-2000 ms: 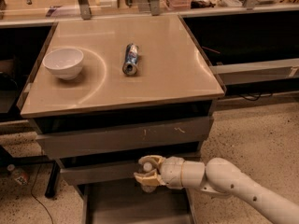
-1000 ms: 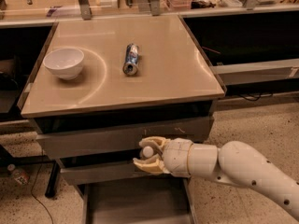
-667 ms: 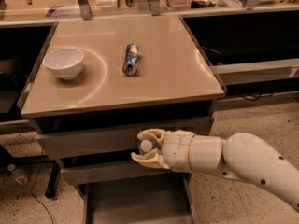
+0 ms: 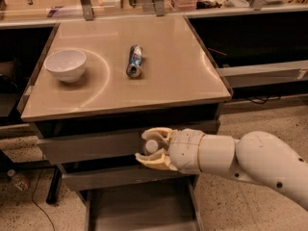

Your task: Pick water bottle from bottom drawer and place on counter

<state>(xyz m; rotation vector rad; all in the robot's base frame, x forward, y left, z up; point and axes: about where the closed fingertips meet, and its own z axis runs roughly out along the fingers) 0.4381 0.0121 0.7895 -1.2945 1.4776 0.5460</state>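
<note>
My gripper (image 4: 153,148) is in front of the upper drawer fronts, just below the counter's front edge. Its cream fingers (image 4: 155,161) are shut around the water bottle (image 4: 151,146), of which only the white cap end shows. The bottom drawer (image 4: 139,211) stands pulled open below, its grey floor bare. The tan counter (image 4: 173,76) lies above and behind the gripper. My white arm reaches in from the lower right.
A white bowl (image 4: 65,65) sits on the counter's left side. A crushed blue-and-silver can (image 4: 134,61) lies near the counter's middle. Two closed grey drawer fronts (image 4: 86,148) are above the open drawer. A bottle with a red label (image 4: 18,181) lies on the floor at left.
The gripper has risen with the bottle from just above the bottom drawer to the level of the upper drawer front, and the arm has come closer to the camera.
</note>
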